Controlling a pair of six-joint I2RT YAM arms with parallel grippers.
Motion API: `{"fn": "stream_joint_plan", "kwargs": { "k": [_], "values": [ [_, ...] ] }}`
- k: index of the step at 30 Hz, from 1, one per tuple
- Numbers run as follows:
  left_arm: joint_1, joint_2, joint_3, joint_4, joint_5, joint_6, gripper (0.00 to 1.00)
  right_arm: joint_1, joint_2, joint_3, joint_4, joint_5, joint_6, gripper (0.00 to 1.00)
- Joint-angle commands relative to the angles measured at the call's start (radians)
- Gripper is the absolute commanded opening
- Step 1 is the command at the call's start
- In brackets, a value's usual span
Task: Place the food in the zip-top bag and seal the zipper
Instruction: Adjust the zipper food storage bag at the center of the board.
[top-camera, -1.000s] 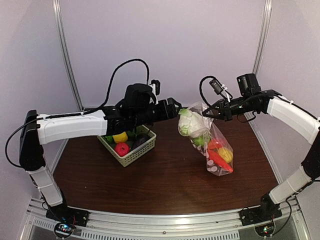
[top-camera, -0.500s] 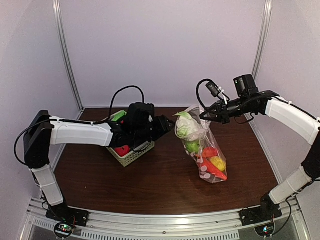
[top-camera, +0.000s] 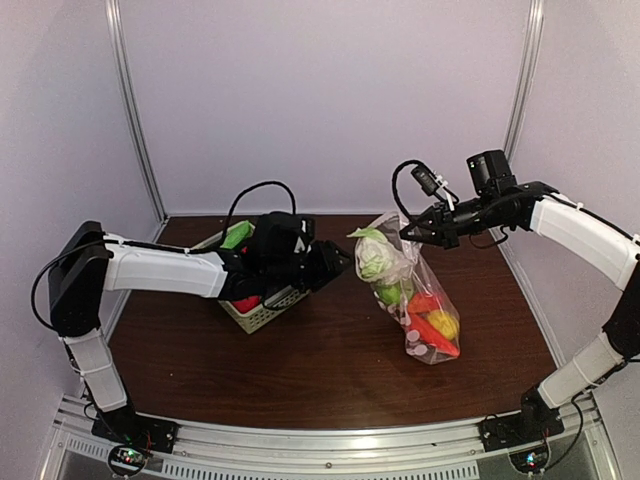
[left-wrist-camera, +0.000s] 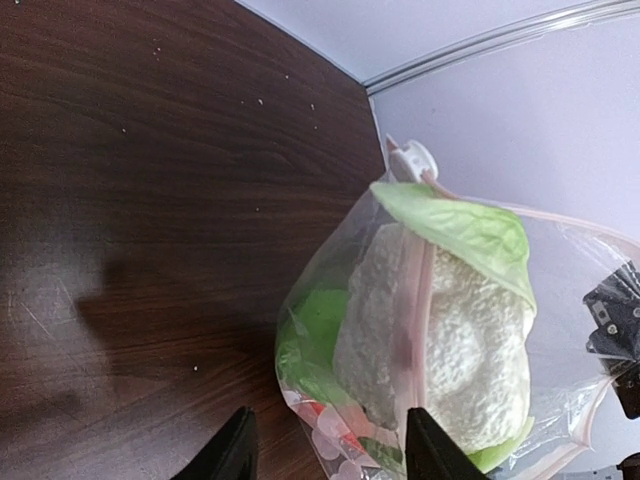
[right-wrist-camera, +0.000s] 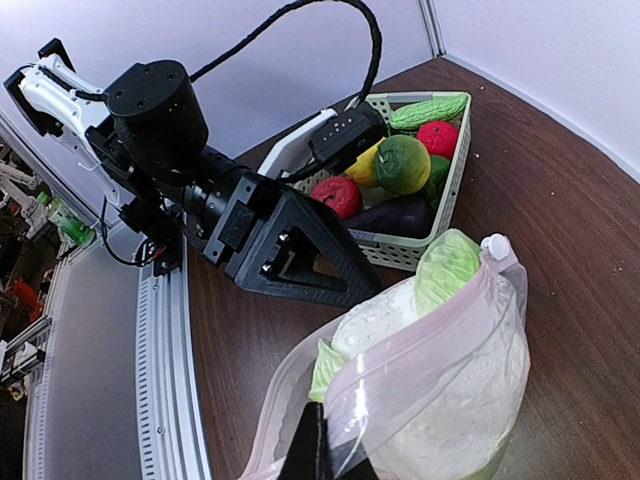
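Left gripper (top-camera: 338, 263): jaws spread, empty, pointing right at zip-top bag (top-camera: 428, 305) just beside. Right gripper (top-camera: 408, 232) pinches bag's far rim. Zipper (right-wrist-camera: 425, 345) runs gripper to gripper, cauliflower (left-wrist-camera: 450, 340) bulging through mouth. I judge left arm nearer free end

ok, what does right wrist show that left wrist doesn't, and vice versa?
Only right wrist: the basket holding food, and the left gripper seen from outside. Only left wrist: that gripper's fingertips standing apart, and red pieces low inside the zip-top bag. Both: the bag, the cauliflower at its mouth, and the white slider.
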Motion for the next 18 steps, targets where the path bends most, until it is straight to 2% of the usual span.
{"fn": "stream_joint_plan", "kwargs": {
  "k": [1, 3, 7, 8, 13, 18],
  "values": [
    [-0.002, 0.025, 0.025, 0.064, 0.051, -0.012, 0.49, 0.007, -0.001, 0.008, 0.015, 0.001, -0.009, 0.02],
    [-0.003, 0.002, 0.008, 0.050, 0.003, -0.028, 0.48, 0.007, -0.005, 0.004, 0.015, 0.009, -0.012, 0.02],
    [-0.026, -0.109, -0.066, 0.036, -0.191, -0.042, 0.50, 0.006, -0.008, -0.004, 0.015, 0.021, -0.017, 0.02],
    [-0.034, -0.115, -0.067, 0.054, -0.196, -0.018, 0.50, 0.007, -0.008, -0.005, 0.016, 0.021, -0.017, 0.02],
    [-0.040, -0.012, 0.045, 0.025, 0.002, 0.020, 0.49, 0.010, -0.001, -0.001, 0.015, 0.021, -0.018, 0.02],
    [-0.042, 0.041, 0.068, -0.019, 0.034, -0.012, 0.41, 0.009, -0.013, 0.003, -0.009, 0.041, -0.045, 0.02]
  ]
}}
